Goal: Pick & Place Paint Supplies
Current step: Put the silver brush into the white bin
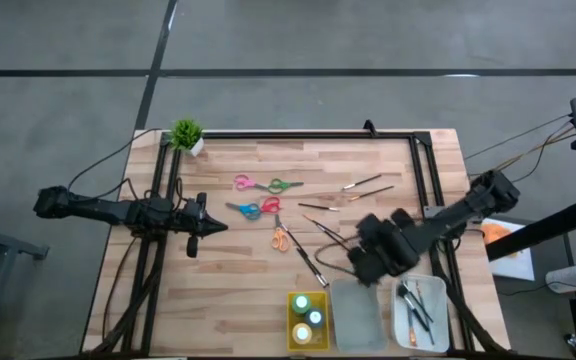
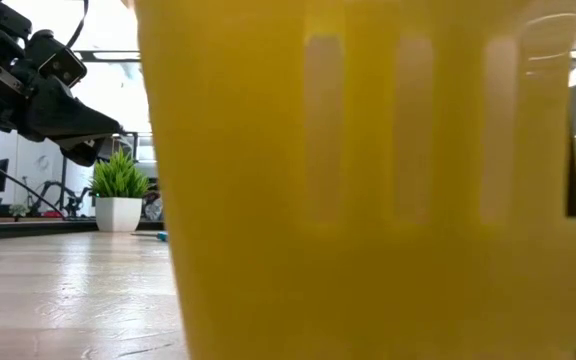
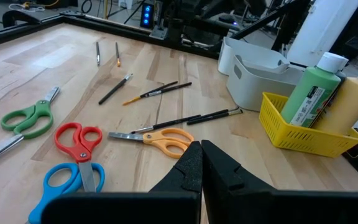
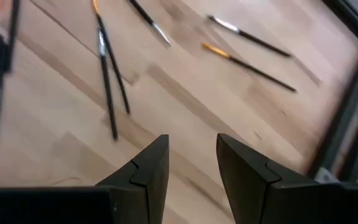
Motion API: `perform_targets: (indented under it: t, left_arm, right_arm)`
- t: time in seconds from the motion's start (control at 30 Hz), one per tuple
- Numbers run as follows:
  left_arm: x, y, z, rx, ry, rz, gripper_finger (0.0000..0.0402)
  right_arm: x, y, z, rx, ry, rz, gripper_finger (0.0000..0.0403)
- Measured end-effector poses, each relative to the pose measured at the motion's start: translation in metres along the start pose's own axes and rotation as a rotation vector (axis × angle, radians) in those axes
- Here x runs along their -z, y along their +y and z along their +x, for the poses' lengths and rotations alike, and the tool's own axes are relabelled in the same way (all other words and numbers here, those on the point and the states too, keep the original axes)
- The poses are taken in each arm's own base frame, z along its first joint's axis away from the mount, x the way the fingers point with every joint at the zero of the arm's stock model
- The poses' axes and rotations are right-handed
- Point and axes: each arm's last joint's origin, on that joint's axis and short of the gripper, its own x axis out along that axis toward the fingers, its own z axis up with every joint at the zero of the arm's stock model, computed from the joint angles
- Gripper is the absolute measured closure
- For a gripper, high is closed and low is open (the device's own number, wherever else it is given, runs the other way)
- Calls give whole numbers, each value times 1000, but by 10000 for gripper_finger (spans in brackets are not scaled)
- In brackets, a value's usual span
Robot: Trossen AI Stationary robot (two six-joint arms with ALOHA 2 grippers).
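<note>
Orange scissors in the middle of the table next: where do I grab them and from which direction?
The orange scissors lie flat and closed, handles toward the yellow tray, blades pointing at the far edge. Probably best to come straight down and pinch across the narrow neck just past the handle loops, fingers either side of the blades. The left gripper, fingers shut, is nearest; brushes lie close alongside.

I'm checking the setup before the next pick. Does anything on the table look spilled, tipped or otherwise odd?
Nothing looks spilled or damaged. Brushes and scissors lie scattered loose on the wood, which fits unsorted supplies. The paint bottles stand upright in the yellow tray, and some brushes already lie in the white tray. The potted plant stands upright at a corner.
</note>
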Motion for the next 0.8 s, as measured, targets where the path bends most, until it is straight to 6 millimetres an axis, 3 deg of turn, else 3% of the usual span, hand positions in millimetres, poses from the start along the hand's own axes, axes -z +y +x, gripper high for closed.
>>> perform_targets:
  t: [0.2, 0.33, 0.53, 0.8]
  left_arm:
    - [0, 0, 0, 0, 0, 0, 401]
    - [0, 0, 0, 0, 0, 0, 401]
    - [0, 0, 0, 0, 0, 0, 401]
    - [0, 0, 0, 1, 0, 0, 401]
  right_arm:
    - [-34, 8, 19, -97, -2, -9, 271]
    - [-45, 12, 31, -169, 42, -12, 271]
    - [-32, 20, 57, -279, 146, -70, 271]
    - [-12, 22, 92, -361, 202, -7, 271]
